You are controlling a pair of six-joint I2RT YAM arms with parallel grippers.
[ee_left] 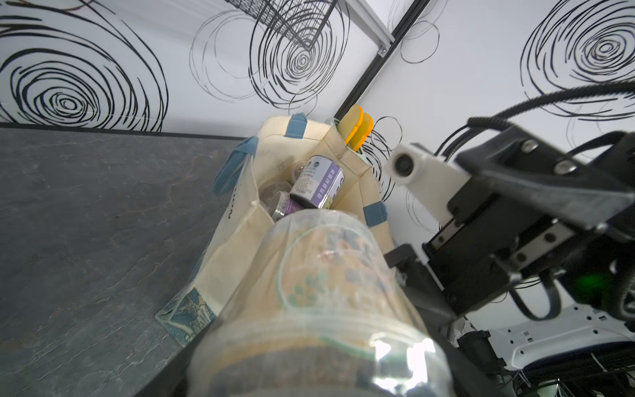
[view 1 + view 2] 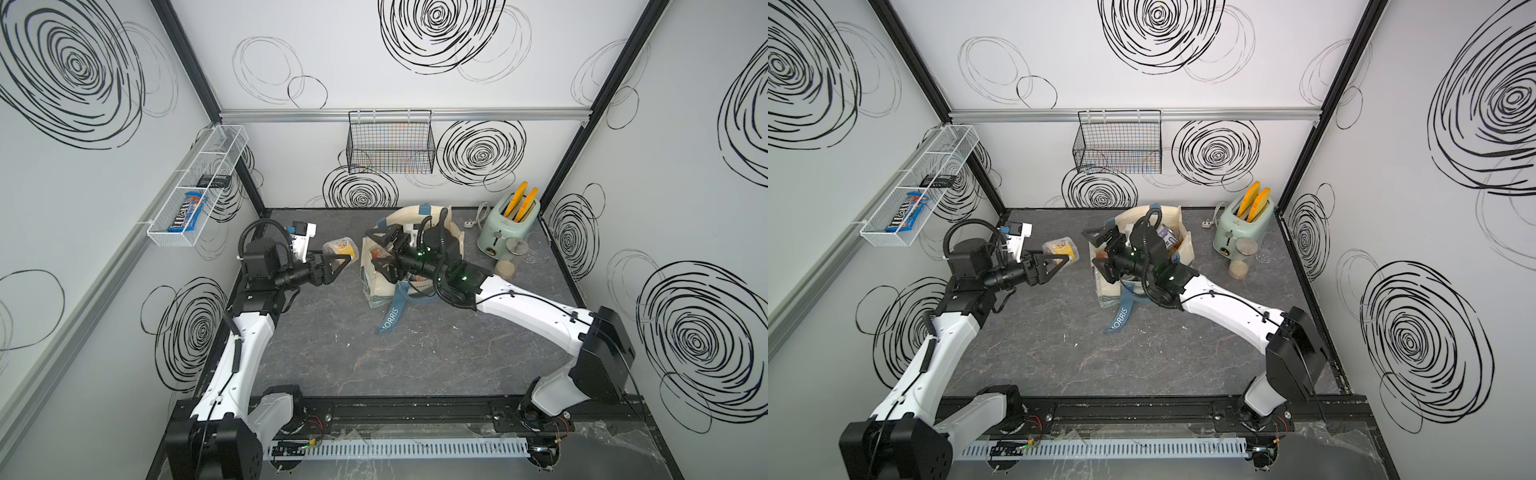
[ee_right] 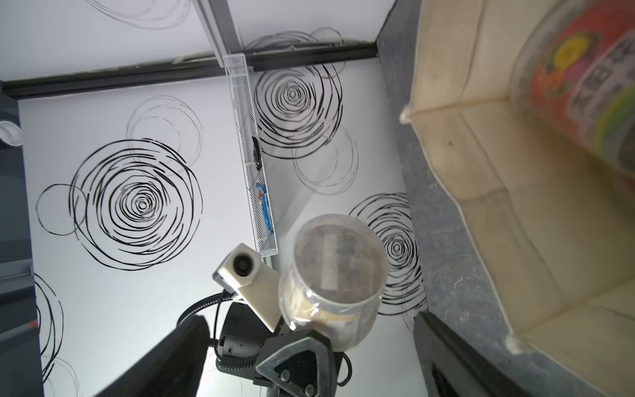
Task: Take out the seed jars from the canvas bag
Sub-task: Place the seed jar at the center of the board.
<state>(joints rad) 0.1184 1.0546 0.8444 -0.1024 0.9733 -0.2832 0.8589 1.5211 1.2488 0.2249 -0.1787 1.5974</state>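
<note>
Your left gripper (image 2: 345, 257) has its fingers clamped on a seed jar (image 2: 338, 246), a clear one with a yellow-orange label. It lies tilted on its side in the grip, lifted off the table (image 2: 332, 353). Read the table as a clock face with twelve at the back wall: that jar hangs at about eleven o'clock. It is just to the nine o'clock side of the canvas bag (image 2: 384, 286) and apart from it.

Your right gripper (image 2: 380, 250) has its fingers spread wide, gripping nothing. It hovers at the bag's open mouth, over its nine o'clock edge.

In the right wrist view a red-labelled jar (image 3: 580, 79) shows inside the bag against the cream wall, blurred. The left wrist view shows a purple-labelled can (image 1: 318, 182) deeper in, with a small purple-labelled jar (image 1: 283, 206) just beside it.

The bag stands open near twelve o'clock, and its blue "MORRIS" strap (image 2: 390, 318) trails toward six. A mint toaster (image 2: 507, 228) stands at two o'clock, apart from the bag.
</note>
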